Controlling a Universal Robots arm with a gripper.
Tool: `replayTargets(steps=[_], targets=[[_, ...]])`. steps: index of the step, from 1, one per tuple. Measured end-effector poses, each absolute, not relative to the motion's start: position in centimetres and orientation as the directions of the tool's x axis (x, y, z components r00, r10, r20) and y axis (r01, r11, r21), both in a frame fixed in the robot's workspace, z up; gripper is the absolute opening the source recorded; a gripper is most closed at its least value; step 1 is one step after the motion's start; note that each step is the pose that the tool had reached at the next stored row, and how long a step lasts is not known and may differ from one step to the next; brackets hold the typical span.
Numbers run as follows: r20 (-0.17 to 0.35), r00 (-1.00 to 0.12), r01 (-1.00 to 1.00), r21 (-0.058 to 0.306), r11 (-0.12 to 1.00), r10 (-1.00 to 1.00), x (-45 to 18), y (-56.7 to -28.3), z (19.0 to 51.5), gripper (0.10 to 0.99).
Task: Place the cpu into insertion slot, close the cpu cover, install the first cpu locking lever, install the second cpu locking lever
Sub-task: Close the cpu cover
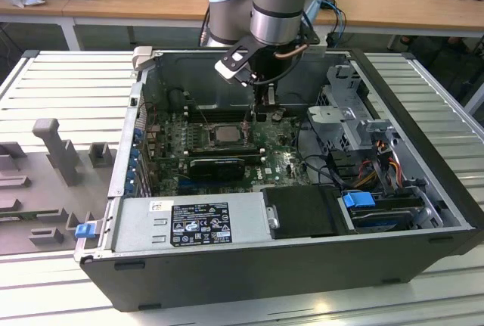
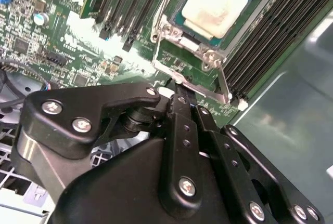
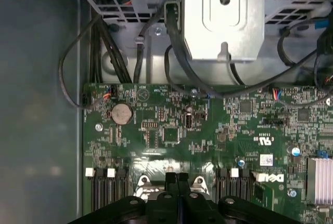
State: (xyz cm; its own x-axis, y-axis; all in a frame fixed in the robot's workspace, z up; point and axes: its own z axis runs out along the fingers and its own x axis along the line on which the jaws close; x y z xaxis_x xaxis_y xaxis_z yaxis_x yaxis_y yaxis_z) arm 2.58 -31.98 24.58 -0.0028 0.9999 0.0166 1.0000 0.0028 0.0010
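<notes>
1. Reaching down into the open computer case (image 1: 318,265), which stands on the table (image 1: 68,76), the arm puts its gripper (image 1: 254,118) low over the green board (image 3: 171,130).
2. The cpu (image 2: 216,7) lies flat in the insertion slot (image 1: 225,143), with its pale face up. The cpu cover (image 2: 205,56) seems to be still raised beside it (I judge this from the silvery frame standing up beside the chip).
3. In both wrist views the two fingers (image 3: 170,180) are pressed together, and nothing shows between them. I cannot tell if they pinch something thin.
4. The slot lies just beyond the fingertips, very near. The silvery edge of the raised cpu cover runs along the edge of the slot nearest to them, with its long axis across the line of the fingers. The tips are at this cover, touching it or almost. In the exterior view, the gripper stands just at the exterior view's right of the cpu.
</notes>
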Motion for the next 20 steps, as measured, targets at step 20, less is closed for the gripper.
replayTargets(steps=[20], targets=[[0.017, -0.012, 1.000, 0.004, 0.011, 1.000, -2.6, -32.0, 23.4, 0.106]])
